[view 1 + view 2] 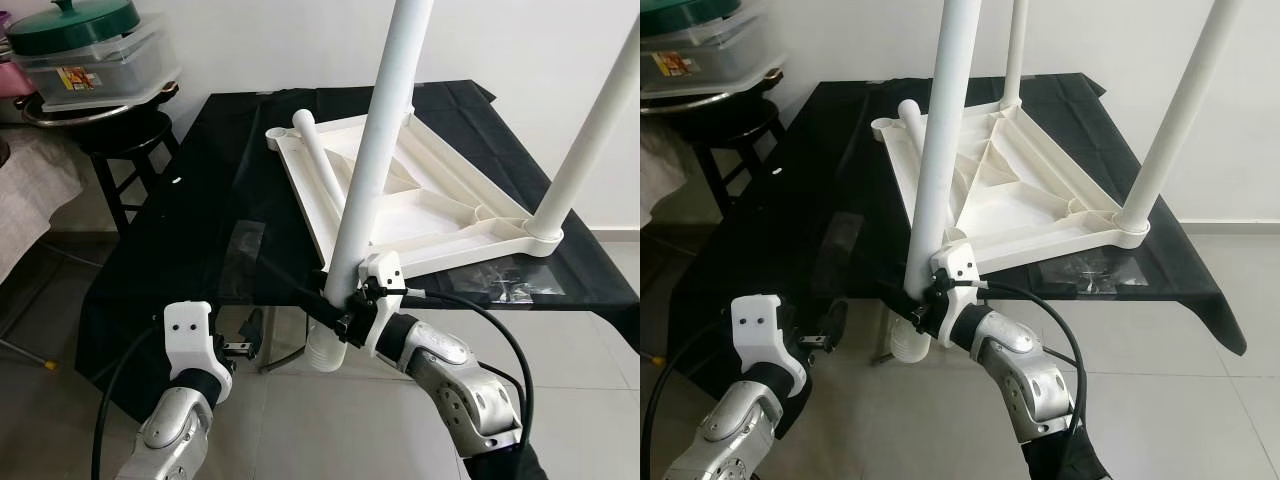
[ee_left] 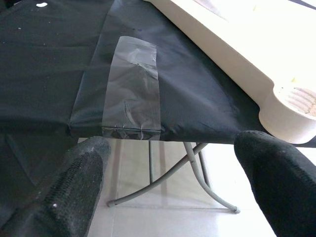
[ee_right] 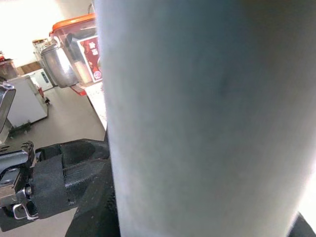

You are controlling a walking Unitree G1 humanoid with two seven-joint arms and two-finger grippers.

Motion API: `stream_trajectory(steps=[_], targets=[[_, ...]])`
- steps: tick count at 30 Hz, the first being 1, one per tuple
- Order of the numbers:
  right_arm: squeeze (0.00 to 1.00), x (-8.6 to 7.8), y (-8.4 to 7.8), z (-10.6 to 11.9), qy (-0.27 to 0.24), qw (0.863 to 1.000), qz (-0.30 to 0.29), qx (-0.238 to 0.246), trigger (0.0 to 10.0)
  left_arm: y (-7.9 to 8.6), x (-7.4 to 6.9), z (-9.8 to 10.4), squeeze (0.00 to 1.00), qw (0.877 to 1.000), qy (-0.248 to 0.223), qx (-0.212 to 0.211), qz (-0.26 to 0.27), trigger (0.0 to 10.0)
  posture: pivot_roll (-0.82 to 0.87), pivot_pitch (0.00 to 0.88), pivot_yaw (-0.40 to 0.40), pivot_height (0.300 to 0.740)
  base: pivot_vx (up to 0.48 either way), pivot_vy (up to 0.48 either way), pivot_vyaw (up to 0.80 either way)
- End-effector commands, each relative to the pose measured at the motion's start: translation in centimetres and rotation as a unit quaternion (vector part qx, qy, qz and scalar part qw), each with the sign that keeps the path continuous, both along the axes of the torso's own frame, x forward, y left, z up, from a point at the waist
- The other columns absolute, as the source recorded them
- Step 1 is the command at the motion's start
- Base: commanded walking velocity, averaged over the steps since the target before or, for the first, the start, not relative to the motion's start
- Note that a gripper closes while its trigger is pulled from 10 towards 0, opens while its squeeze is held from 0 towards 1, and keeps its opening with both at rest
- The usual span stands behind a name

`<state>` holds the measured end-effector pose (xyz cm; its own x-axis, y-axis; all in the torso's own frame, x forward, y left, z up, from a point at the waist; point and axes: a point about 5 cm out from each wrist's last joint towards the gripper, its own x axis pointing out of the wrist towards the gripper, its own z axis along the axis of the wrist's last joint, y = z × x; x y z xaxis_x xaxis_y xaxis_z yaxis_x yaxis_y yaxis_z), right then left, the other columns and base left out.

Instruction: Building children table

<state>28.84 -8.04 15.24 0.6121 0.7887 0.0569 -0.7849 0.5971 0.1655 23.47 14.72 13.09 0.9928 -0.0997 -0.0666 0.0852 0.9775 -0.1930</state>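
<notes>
A white tabletop (image 1: 420, 205) lies upside down on a black-clothed table (image 1: 220, 180). One white leg (image 1: 590, 130) stands screwed into its near right corner, another leg (image 1: 1015, 50) rises at the back, and a loose leg (image 1: 318, 160) lies across the underside. My right gripper (image 1: 338, 300) is shut on a fourth leg (image 1: 375, 170), held nearly upright at the table's front edge with its threaded end (image 1: 325, 355) below the edge. My left gripper (image 1: 248, 338) is open and empty, low before the front edge. In the left wrist view an empty corner socket (image 2: 296, 101) lies ahead of its fingers (image 2: 74, 187).
A black stool (image 1: 125, 150) at the far left carries a steel basin, a clear plastic box (image 1: 95, 65) and a green lid. Clear tape (image 1: 245, 245) patches the cloth near the front. A crumpled plastic bag (image 1: 510, 287) lies by the near right corner. Tiled floor is below.
</notes>
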Motion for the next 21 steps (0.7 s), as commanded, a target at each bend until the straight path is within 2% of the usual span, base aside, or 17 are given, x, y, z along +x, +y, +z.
stream_trajectory(steps=[1, 9, 13, 14, 16, 17, 20, 21], targets=[[0.0, 0.1, 0.4, 0.3, 0.0, 1.0, 0.008, 0.007, 10.0, 0.4, -0.1, 0.2, 0.0, 1.0, 0.0, 0.001, 0.006, 10.0, -0.07, 0.1, 0.021, 0.74, 0.0, 0.0, 0.0], [0.0, 0.5, 0.0, 1.2, -0.024, 1.0, -0.011, 0.005, 10.0, 1.6, 0.9, 1.5, 0.0, 0.999, -0.033, 0.012, 0.041, 10.0, -0.05, 0.104, 0.022, 0.74, 0.0, 0.0, 0.0], [0.0, 2.3, -1.0, 5.5, -0.11, 0.992, -0.054, 0.001, 10.0, 3.1, 1.3, 2.5, 0.0, 0.994, -0.059, 0.038, 0.08, 10.0, -0.04, 0.124, 0.024, 0.74, 0.0, 0.0, 0.0], [0.0, 2.3, -1.0, 5.5, -0.11, 0.992, -0.054, 0.001, 10.0, 3.1, 1.3, 2.5, 0.0, 0.994, -0.059, 0.038, 0.08, 10.0, -0.04, 0.124, 0.024, 0.74, 0.0, 0.0, 0.0], [0.0, 2.5, -1.0, 7.9, -0.129, 0.99, -0.051, 0.036, 10.0, 3.6, 1.1, 2.7, 0.0, 0.992, -0.062, 0.059, 0.089, 10.0, -0.03, 0.134, 0.027, 0.74, 0.0, 0.0, 0.0], [0.0, 2.5, -1.0, 7.9, -0.129, 0.99, -0.051, 0.036, 10.0, 3.6, 1.1, 2.7, 0.0, 0.992, -0.062, 0.059, 0.089, 10.0, -0.03, 0.134, 0.027, 0.74, 0.0, 0.0, 0.0], [0.0, 2.4, -0.9, 10.6, -0.133, 0.985, -0.033, 0.101, 10.0, 4.2, 0.9, 2.9, 0.0, 0.989, -0.066, 0.075, 0.105, 10.0, -0.03, 0.139, 0.027, 0.74, 0.0, 0.0, 0.0], [0.0, 2.4, -0.9, 10.6, -0.133, 0.985, -0.033, 0.101, 10.0, 4.2, 0.9, 2.9, 0.0, 0.989, -0.066, 0.075, 0.105, 10.0, -0.03, 0.139, 0.027, 0.74, 0.0, 0.0, 0.0]])
